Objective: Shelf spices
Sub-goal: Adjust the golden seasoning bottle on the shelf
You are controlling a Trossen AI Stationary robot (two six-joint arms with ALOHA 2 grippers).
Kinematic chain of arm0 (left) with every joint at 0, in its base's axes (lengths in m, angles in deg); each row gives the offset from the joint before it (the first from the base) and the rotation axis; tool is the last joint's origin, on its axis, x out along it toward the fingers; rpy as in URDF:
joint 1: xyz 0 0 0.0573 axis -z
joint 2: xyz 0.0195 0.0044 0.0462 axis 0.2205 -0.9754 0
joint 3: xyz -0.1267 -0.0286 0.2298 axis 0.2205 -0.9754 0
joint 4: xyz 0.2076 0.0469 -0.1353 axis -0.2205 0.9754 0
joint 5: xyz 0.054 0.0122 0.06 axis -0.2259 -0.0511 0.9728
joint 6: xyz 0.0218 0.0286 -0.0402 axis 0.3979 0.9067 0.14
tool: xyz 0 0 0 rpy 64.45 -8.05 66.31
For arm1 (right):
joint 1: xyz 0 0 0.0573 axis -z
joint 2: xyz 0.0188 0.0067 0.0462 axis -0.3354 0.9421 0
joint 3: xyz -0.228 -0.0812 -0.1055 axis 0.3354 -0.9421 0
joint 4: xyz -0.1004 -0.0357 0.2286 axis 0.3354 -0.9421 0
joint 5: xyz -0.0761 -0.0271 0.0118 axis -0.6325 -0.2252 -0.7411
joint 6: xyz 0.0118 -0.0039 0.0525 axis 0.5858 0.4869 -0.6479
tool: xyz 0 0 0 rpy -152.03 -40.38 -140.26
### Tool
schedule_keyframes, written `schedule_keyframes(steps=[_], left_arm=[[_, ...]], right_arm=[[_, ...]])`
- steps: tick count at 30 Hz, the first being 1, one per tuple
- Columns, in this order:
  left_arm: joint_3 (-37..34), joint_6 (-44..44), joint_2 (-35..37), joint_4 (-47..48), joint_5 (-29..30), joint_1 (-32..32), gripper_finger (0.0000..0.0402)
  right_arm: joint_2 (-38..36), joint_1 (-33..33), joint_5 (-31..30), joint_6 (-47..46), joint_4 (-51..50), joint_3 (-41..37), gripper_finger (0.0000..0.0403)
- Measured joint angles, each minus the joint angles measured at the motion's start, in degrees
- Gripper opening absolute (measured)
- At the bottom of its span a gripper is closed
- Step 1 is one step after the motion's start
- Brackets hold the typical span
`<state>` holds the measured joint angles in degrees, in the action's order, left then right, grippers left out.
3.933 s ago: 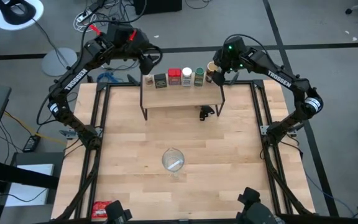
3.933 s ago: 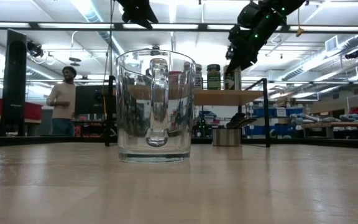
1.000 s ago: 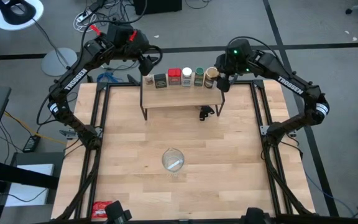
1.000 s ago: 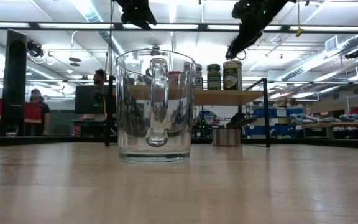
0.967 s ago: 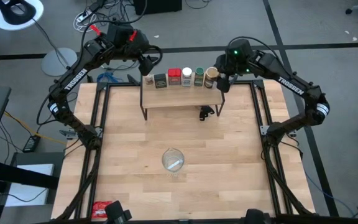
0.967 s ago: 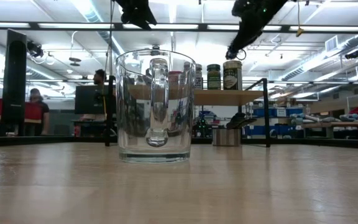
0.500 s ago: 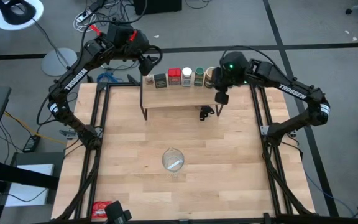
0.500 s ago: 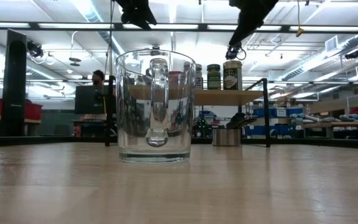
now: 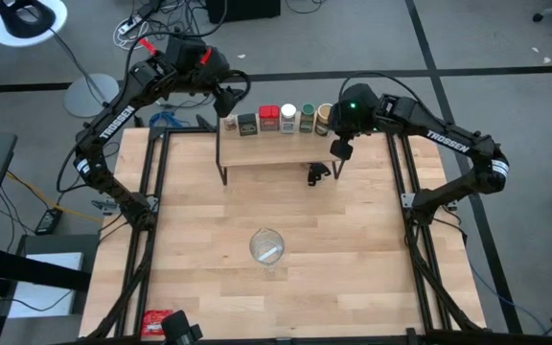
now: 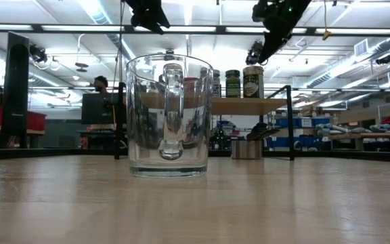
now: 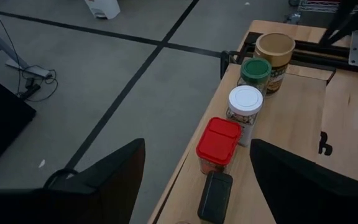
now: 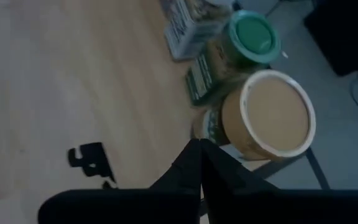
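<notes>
The shelf [image 9: 281,150] stands at the table's far edge with the spices in a row on its plank: a tiny jar [image 9: 228,123], a dark green tin [image 9: 247,125], a red tin [image 9: 269,118], a white-lidded jar [image 9: 288,117], a green-lidded jar [image 9: 307,118] and a tan-lidded jar [image 9: 324,117]. My right gripper [image 9: 341,149] hangs shut above the shelf's right end, just nearer than the tan-lidded jar [image 12: 275,115] and clear of it. My left gripper [image 9: 228,99] hovers open above the shelf's left end, with the tiny jar [image 11: 219,146] below it.
A clear glass mug [image 9: 267,246] stands mid-table and fills the front of the low view [image 10: 170,115]. A flat red packet [image 9: 161,321] lies at the near left corner. A small black object [image 9: 317,172] sits under the shelf's right side. People stand in the room behind.
My right gripper has drawn back from the tan-lidded jar toward the table's near edge and has shut with nothing in it. The jar stays upright on the shelf's right end.
</notes>
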<state>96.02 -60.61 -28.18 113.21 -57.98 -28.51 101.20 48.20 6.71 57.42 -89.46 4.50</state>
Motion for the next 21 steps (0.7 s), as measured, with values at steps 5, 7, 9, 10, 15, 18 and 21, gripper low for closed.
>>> schedule_keyframes(steps=[5, 7, 9, 10, 15, 18, 21], left_arm=[[0.0, -0.1, 0.0, 0.1, 0.0, 0.0, 0.0296], [0.0, -0.1, 0.0, 0.1, 0.0, 0.0, 0.0296], [0.0, -0.2, 0.0, 0.1, 0.0, 0.0, 0.0296], [0.0, -0.3, 0.0, 0.1, 0.0, 0.0, 0.0296], [0.0, -0.3, 0.0, 0.1, 0.0, 0.0, 0.0296], [0.0, -0.3, 0.0, 0.1, 0.0, 0.0, 0.0296], [0.0, -0.3, 0.0, 0.1, 0.0, 0.0, 0.0296]], right_arm=[[0.0, 1.1, -2.7, 0.0, 2.0, -1.5, 0.0001], [0.0, 1.6, -2.8, 0.0, 2.8, -1.7, 0.0001], [0.0, 2.2, -2.8, 0.3, 3.8, -1.7, 0.0001], [0.0, 2.5, -2.8, 0.4, 3.9, -1.7, 0.0001], [0.0, 3.9, -2.4, 0.5, 3.9, -1.7, 0.0001], [0.0, 4.7, -2.4, 0.7, 3.9, -1.7, 0.0], [0.0, 5.2, -2.4, 1.1, 3.9, -1.7, 0.0]])
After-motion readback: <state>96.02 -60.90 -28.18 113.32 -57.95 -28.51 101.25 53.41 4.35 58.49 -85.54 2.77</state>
